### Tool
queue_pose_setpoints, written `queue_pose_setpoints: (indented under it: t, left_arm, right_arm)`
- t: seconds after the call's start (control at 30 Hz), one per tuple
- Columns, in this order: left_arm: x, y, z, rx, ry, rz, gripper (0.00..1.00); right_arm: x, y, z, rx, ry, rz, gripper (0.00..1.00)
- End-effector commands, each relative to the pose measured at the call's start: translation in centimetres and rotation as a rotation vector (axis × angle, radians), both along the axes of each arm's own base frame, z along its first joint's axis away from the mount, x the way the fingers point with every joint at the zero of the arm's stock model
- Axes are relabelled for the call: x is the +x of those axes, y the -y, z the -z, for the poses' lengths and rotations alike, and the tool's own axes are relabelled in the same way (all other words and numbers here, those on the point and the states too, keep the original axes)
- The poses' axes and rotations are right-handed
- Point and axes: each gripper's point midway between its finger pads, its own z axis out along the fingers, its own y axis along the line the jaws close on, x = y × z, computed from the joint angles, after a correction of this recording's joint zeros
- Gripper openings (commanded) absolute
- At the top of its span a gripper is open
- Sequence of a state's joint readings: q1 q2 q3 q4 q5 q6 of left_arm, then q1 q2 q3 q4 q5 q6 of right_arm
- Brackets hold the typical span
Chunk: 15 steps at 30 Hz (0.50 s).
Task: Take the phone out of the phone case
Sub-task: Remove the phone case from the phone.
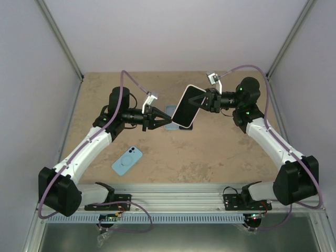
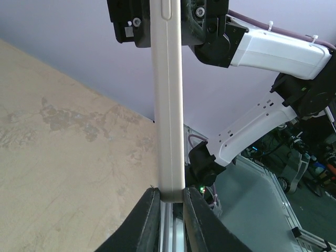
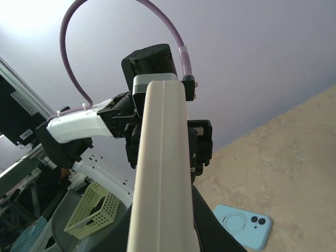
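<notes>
the right arm holds one thing up in the air over the middle of the beige, stone-patterned tabletop (image 1: 220,152): a flat phone (image 1: 188,107) with a glossy black screen, sitting inside a smooth cream-white case (image 2: 168,105), well clear of the surface and tilted so the screen faces up toward the overhead view. the left gripper (image 1: 166,119) has its part-open jaws at the lower left end of it, not yet gripping; from that wrist the two dark fingers (image 2: 149,215) stand on either side of the rounded end of the case edge, the pale edge running straight away from them. the right gripper (image 1: 203,101) pinches the opposite, far right end, its jaws tight on the case rim, and its own wrist view shows the cream edge rising out from between its fingers (image 3: 205,228) toward the left gripper (image 3: 163,142) at the other end. the phone sits fully in the case. on the table near the left arm lies a light blue phone-shaped cover (image 1: 127,160) with a round ring on its back. a pale grey-blue flat thing (image 1: 171,112) lies on the table under the raised phone, mostly hidden.
</notes>
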State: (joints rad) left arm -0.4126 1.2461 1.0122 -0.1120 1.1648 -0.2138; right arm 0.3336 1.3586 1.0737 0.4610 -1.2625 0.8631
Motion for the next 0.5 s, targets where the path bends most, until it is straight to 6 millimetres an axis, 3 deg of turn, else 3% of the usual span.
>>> queue_pose_setpoints:
  t: [0.0, 0.47]
  left_arm:
    - [2.5, -0.1, 2.7, 0.063, -0.029, -0.117, 0.12]
    - [5.1, -1.2, 4.3, 0.101, -0.067, -0.228, 0.06]
  right_arm:
    - [-3.3, 0.1, -2.3, 0.026, 0.081, -0.106, 0.01]
    - [-4.5, -0.1, -2.5, 0.031, 0.087, -0.153, 0.01]
